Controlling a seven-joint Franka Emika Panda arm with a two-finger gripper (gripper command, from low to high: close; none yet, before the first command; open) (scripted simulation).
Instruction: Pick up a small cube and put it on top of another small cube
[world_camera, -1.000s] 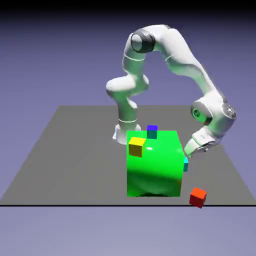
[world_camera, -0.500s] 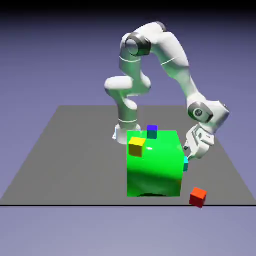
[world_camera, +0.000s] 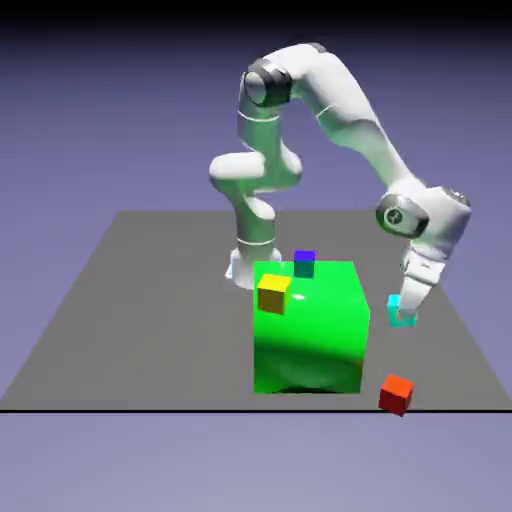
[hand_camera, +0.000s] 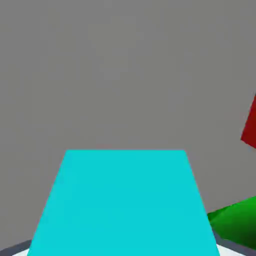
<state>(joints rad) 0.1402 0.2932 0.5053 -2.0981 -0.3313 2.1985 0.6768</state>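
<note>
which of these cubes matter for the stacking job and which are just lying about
In the job: cyan cube, shut in the gripper; yellow cube, the one to stack on.

Lying about: big green block; blue-topped cube; red cube.

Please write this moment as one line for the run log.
stage: pick | gripper: shut on cyan cube | yellow cube: on green block, bare

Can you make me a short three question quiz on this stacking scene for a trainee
1. True or false: the gripper is shut on the cyan cube.
2. What does the yellow cube sit against? A) the green block B) the red cube C) the arm
3. Fill in: the blue-topped cube shows at the green block's ____ edge.

Key: 1 true. 2 A. 3 top.
</note>
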